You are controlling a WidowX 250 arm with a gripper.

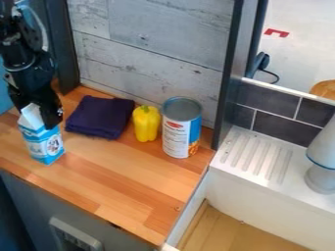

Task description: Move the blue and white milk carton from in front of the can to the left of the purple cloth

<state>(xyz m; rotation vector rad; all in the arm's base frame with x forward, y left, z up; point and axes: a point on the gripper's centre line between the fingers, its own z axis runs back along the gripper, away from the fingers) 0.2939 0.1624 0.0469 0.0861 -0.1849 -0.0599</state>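
Note:
At the upper left, the black gripper (40, 110) hangs pointing down at the top of a blue and white carton (46, 146). Its lower part overlaps the carton's white peaked top, and I cannot tell whether it grips it. The carton stands upright on the wooden counter (111, 171). Just right of the gripper lies a folded dark purple cloth (100, 116). A yellow bell pepper (146, 123) stands beside the cloth. Close to the pepper's right is a tall can (180, 128) with a white, blue and orange label and a grey top.
Behind the counter rises a grey wood-plank wall (150, 54) with a dark post (229, 73) at its right end. Right of the counter is a white sink unit with a ridged drainboard (258, 154). A grey-white object (322, 166) stands at the right edge.

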